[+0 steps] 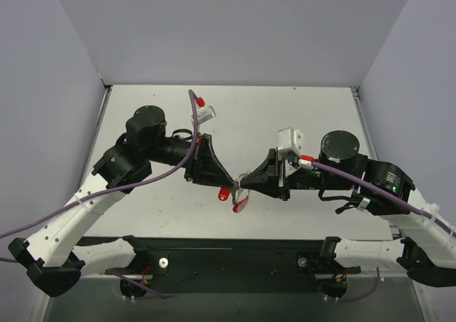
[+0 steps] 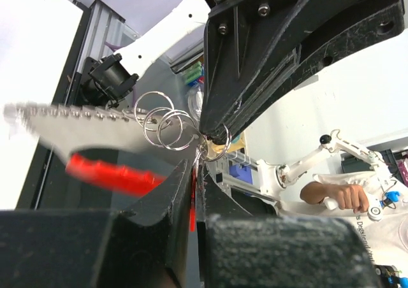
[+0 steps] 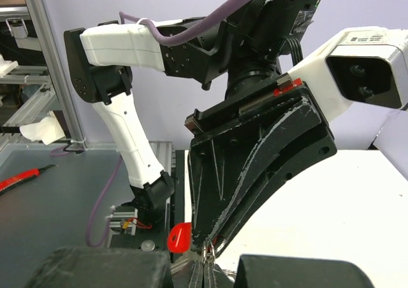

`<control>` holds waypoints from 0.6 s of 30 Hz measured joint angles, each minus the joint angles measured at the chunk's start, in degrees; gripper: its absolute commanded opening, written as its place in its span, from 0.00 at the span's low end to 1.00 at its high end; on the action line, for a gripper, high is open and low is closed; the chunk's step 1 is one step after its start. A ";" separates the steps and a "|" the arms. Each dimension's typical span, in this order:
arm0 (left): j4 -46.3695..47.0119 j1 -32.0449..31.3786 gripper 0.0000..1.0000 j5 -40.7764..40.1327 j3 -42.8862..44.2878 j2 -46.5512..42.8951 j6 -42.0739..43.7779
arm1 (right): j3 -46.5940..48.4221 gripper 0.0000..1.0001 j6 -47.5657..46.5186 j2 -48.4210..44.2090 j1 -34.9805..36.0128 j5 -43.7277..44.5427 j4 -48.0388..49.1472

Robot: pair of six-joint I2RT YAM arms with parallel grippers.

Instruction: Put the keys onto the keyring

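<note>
Top view: both my arms are bent inward, elbows out, with my left claw (image 1: 229, 185) and my right claw (image 1: 246, 182) tip to tip over the near middle of the worktop (image 1: 285, 115). The key (image 1: 224, 192) hangs just under the left tip. The keyring (image 1: 241, 206) shows its red band just beside it, thin wire running up between the tips. Left wrist view: my left fingers are drawn nearly together with a red sliver in the slit, but I cannot tell if they bite. The keyring's wire loops (image 2: 162, 127) hang from the right claw's tip. A silver toothed strip and a red piece sit too close and too blurred to name. Right wrist view: my right fingers are pressed together, pinching thin wire of the keyring. A small red tab (image 3: 180, 237), the key's head I judge, dangles just beside the left tip. Handling, my judgement: the key is featherlight, stiff and slick on the metal, so take it by the flat plastic head and leave the hole free. The keyring is limp, will swing, and needs a pinch near the opening.
</note>
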 measured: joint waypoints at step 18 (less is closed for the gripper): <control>-7.78 -0.26 0.00 -1.99 5.49 2.03 6.43 | -2.16 0.00 0.90 -1.03 -0.04 0.09 3.98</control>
